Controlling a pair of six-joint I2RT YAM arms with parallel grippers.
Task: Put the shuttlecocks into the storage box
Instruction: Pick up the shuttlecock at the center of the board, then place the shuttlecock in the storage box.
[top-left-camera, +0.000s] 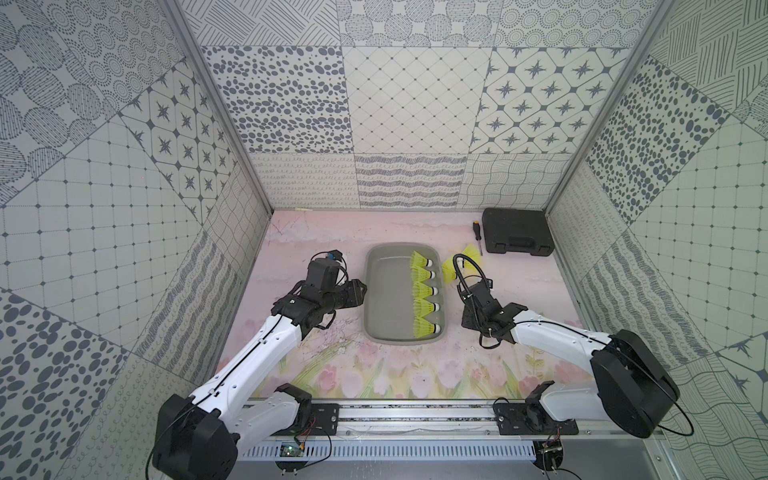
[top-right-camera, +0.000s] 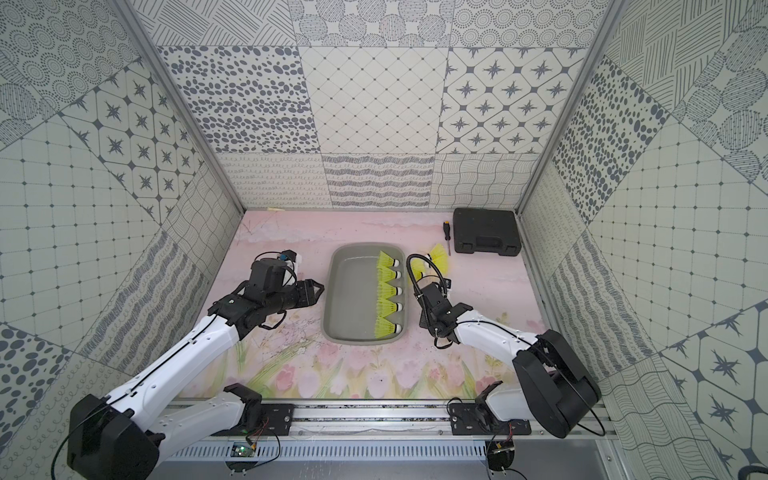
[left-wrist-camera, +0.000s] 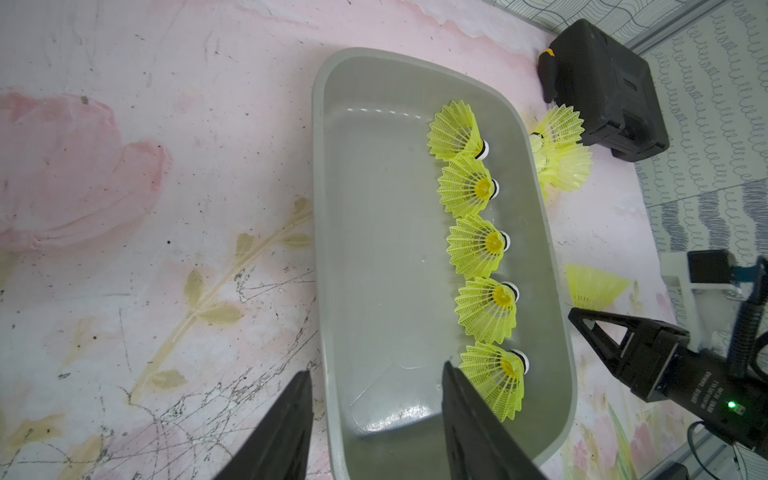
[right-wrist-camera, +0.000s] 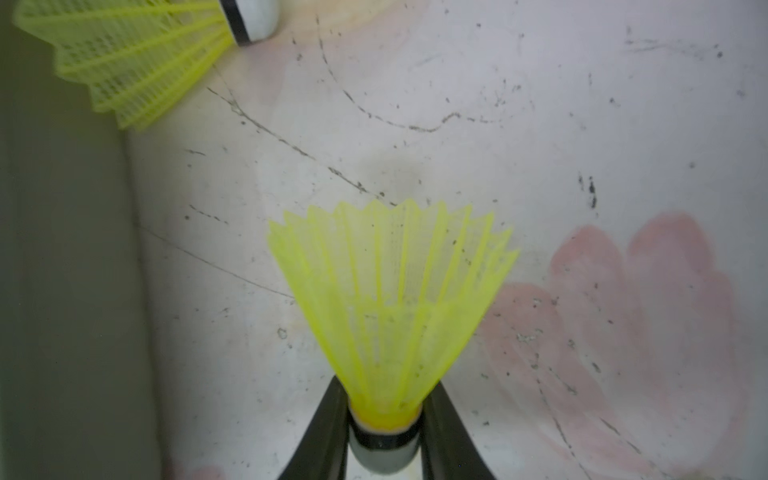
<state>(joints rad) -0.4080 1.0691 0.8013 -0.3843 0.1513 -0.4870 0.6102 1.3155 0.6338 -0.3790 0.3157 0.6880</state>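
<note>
The grey storage box lies mid-table, and several yellow-green shuttlecocks sit in a row along its right wall. My right gripper, just right of the box, is shut on the dark-banded base of a shuttlecock whose skirt fans out ahead of it. Two loose shuttlecocks lie further back on the mat. My left gripper is open at the box's left wall. One of its fingers is over the mat and the other over the box floor.
A black hard case stands in the far right corner with a screwdriver beside it. Patterned walls close in the pink flowered mat on three sides. A metal rail runs along the front edge.
</note>
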